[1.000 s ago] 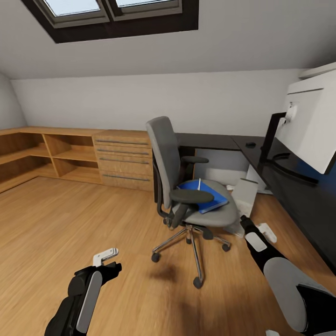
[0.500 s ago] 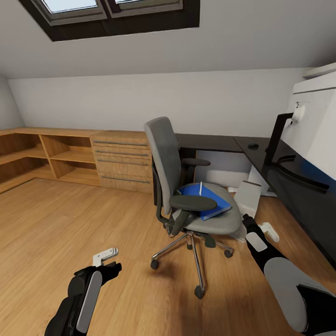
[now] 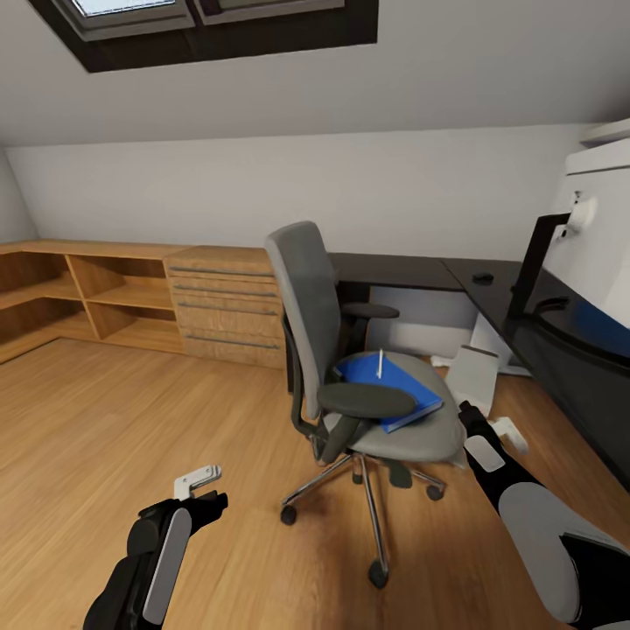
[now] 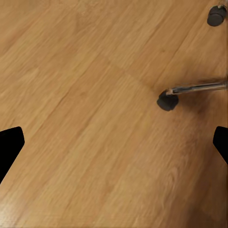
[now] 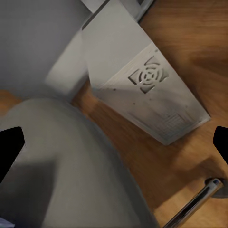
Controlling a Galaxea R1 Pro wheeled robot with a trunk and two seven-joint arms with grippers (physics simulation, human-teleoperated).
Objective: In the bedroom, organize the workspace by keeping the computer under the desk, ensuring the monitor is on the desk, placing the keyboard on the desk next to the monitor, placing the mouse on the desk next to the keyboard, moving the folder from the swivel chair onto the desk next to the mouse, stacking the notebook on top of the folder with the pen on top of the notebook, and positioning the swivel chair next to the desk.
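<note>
The grey swivel chair (image 3: 350,350) stands on the wood floor in front of the black desk (image 3: 411,268). A blue folder (image 3: 392,392) lies on its seat, with a thin white pen (image 3: 381,364) on top. The light grey computer (image 3: 473,376) (image 5: 147,90) sits tilted on the floor by the desk. A small dark mouse (image 3: 483,278) rests on the desk. At the right, the monitor (image 3: 604,236) shows its pale back on a black stand. My left gripper (image 3: 206,490) hangs open over bare floor. My right gripper (image 3: 490,426) is open beside the chair seat (image 5: 61,161).
A light wooden drawer unit (image 3: 232,302) and open shelves (image 3: 87,289) line the far wall at the left. A skylight (image 3: 201,17) sits in the sloped ceiling. The chair's chrome legs and casters (image 4: 167,100) spread over the floor between my arms.
The whole view has shifted as the robot moved closer: chair and desk look larger and lower, and the monitor slid toward the right edge. Both arms hold the same pose.
</note>
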